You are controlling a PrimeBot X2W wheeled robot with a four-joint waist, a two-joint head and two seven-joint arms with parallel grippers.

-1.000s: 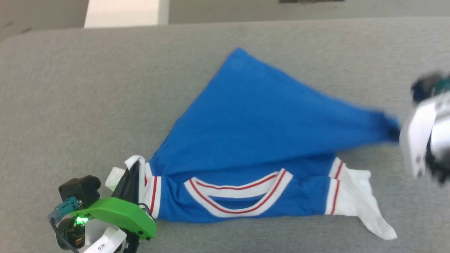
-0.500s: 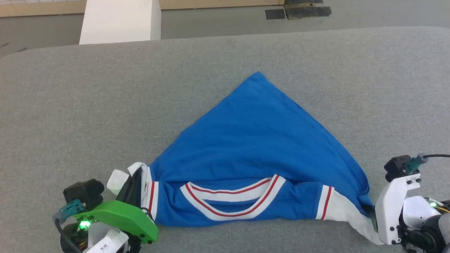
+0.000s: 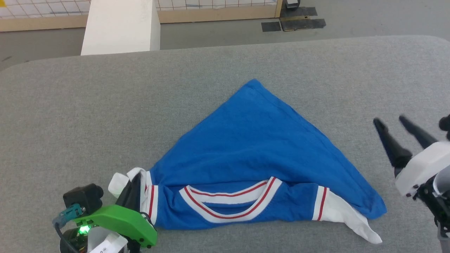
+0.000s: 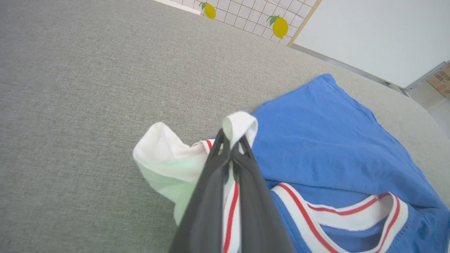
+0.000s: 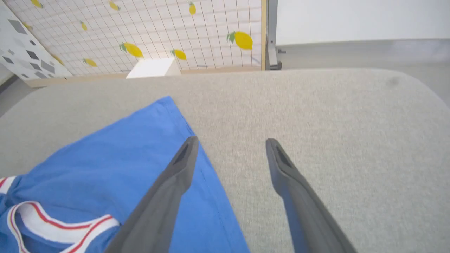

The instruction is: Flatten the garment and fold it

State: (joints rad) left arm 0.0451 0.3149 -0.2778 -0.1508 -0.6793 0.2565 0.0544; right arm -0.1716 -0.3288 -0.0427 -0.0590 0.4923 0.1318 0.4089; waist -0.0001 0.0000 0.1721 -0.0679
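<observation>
You're looking at a lab-like test space, grey felt-covered desk [image 3: 70,105], lemon-printed grid partition [image 5: 158,31] in a wooden frame, white block [image 3: 119,28], dark patches [image 3: 302,24] on bare grey floor [image 3: 218,35].

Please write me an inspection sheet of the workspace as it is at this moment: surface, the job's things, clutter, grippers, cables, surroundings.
Surface: grey cloth-covered table with rounded corners.
Job's things: garment, blue, lying in a triangle, neither flat nor folded; collar toward the robot; one white sleeve loose on the table.
Clutter: nothing seen.
Grippers: left gripper shut on the other sleeve; right gripper open, apart from the garment, holding nothing.
Cables: dark cable at the left wrist camera, off the cloth.
Surroundings: white block, lemon-print panel and grey floor beyond the table.
</observation>
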